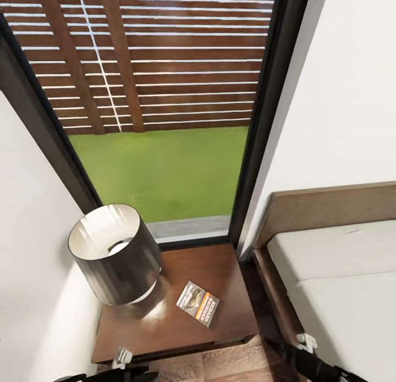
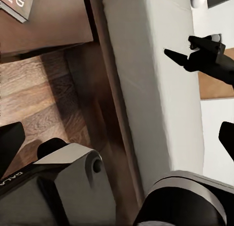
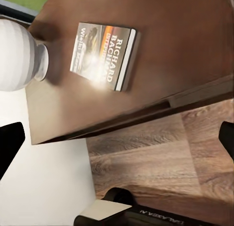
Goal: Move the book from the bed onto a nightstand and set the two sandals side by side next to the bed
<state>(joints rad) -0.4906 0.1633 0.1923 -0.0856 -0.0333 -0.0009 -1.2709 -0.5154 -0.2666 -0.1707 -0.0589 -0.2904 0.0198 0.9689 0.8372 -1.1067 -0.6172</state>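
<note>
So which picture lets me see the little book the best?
The right wrist view: the book lies flat on the nightstand, close enough to read its cover lettering. The head view shows it whole but small beside the lamp. The left wrist view catches just one corner.

Book (image 1: 198, 304) flat on nightstand (image 1: 220, 272), beside bed (image 1: 341, 283).

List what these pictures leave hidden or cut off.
- Lamp: its base, hidden under the shade in the head view.
- Book: cut by the left wrist picture's edge.
- Bed: cut by the head picture's right edge.
- Nightstand: front face hidden from above.
</note>
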